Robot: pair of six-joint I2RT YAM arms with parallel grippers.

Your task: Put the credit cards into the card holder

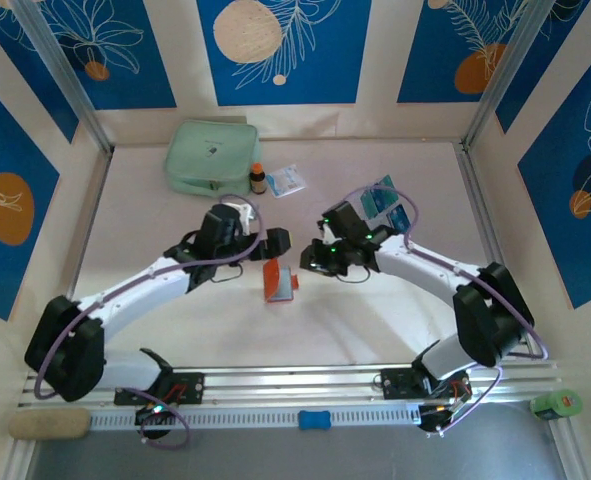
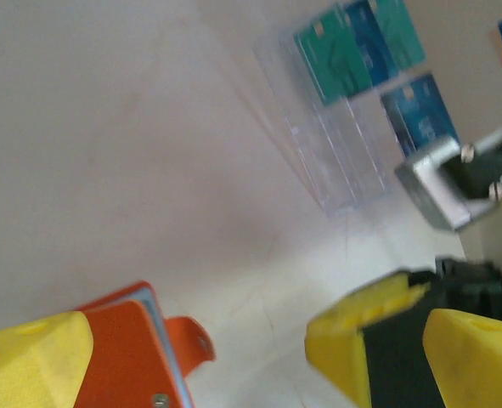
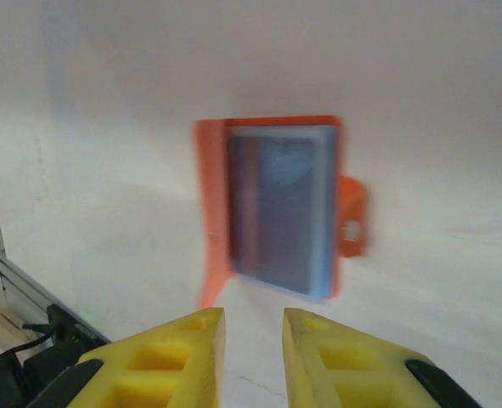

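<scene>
The orange card holder (image 1: pixel 278 281) lies mid-table between both arms. In the right wrist view the card holder (image 3: pixel 272 204) lies open with a bluish card in its clear pocket and its snap tab (image 3: pixel 351 217) sticking out on the right. My right gripper (image 3: pixel 253 316) hovers just short of it, fingers a narrow gap apart with nothing between them. My left gripper (image 2: pixel 198 340) stands wide open, with the card holder's (image 2: pixel 127 348) edge beside its left finger. Teal and blue credit cards (image 2: pixel 361 47) lie beyond on the table, at the back right (image 1: pixel 385 203) in the top view.
A clear plastic sleeve (image 2: pixel 318 144) lies in front of the cards. A mint-green zip pouch (image 1: pixel 207 155), a small brown bottle (image 1: pixel 258 178) and a white-and-blue packet (image 1: pixel 287 180) sit at the back. The aluminium rail (image 1: pixel 295 385) runs along the near edge.
</scene>
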